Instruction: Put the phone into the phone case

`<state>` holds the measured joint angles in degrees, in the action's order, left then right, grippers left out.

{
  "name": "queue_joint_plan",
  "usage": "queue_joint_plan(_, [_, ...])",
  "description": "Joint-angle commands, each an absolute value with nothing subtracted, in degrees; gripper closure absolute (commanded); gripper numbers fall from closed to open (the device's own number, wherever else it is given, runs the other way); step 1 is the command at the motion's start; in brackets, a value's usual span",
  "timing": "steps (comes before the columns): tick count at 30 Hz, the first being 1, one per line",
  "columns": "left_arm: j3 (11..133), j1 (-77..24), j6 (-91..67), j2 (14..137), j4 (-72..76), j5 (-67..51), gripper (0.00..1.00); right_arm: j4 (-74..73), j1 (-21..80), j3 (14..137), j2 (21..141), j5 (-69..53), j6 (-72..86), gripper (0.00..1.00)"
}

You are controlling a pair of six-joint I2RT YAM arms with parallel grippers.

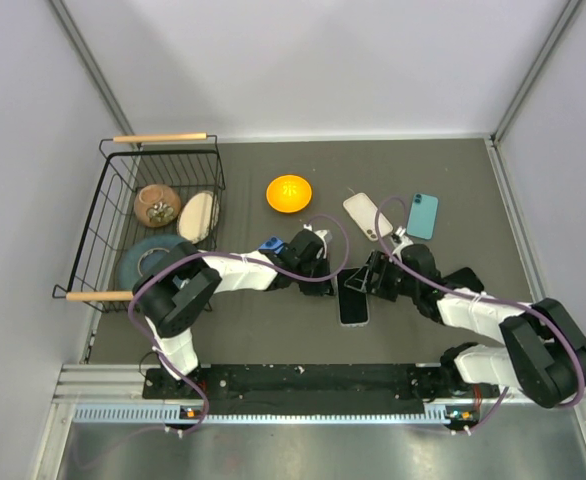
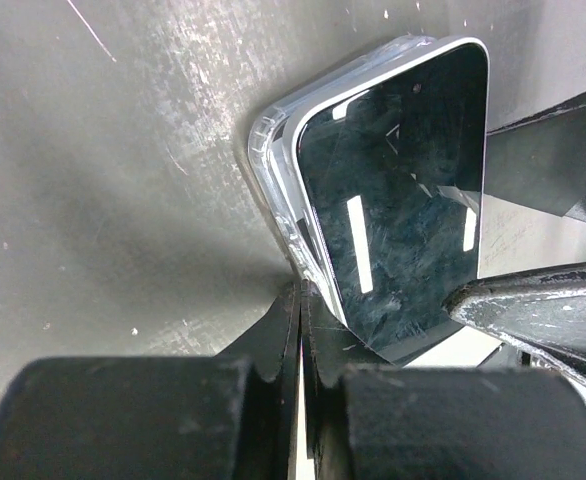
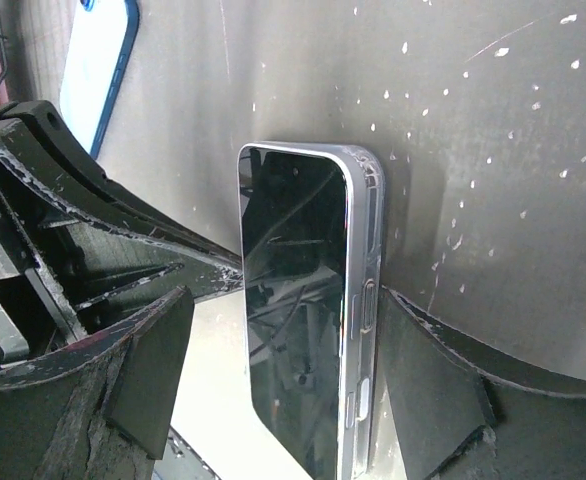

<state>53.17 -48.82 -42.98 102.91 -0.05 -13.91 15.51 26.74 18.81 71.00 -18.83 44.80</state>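
The phone [image 1: 353,302] lies screen up on the dark table between my two grippers. In the left wrist view its glossy black screen [image 2: 398,200] sits in the clear phone case [image 2: 269,150], whose rim stands out along the left side and corner. My left gripper [image 2: 301,290] is shut, its tips touching the case's edge; in the top view it [image 1: 325,285] is left of the phone. My right gripper [image 3: 285,298] is open and straddles the phone [image 3: 293,330]. Its right finger [image 3: 423,350] rests against the case's side [image 3: 365,300], and its left finger stands apart.
A black wire basket [image 1: 160,152] with a few round items stands at the left. An orange bowl [image 1: 289,193] sits behind the grippers. The beige-backed phone [image 1: 367,215] and the teal-backed phone [image 1: 422,215] lie at the back right.
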Motion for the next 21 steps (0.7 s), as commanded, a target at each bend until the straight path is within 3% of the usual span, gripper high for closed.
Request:
queue_joint_plan(1, [51.8,-50.2,-43.2,104.9,2.7,-14.6,0.98,26.7,27.9,18.5,67.9,-31.5,49.7,0.27])
queue_joint_plan(9, [51.7,-50.2,-43.1,104.8,2.7,-14.2,0.98,23.3,25.6,17.1,62.7,-32.6,48.3,0.27])
queue_joint_plan(18, [51.6,-50.2,-43.0,104.3,2.6,-14.4,0.98,18.6,25.5,18.2,66.9,-28.7,45.3,0.27])
queue_joint_plan(21, [51.7,-50.2,-42.6,104.2,2.3,-14.1,0.98,19.7,25.4,18.0,67.6,-29.1,45.4,0.39])
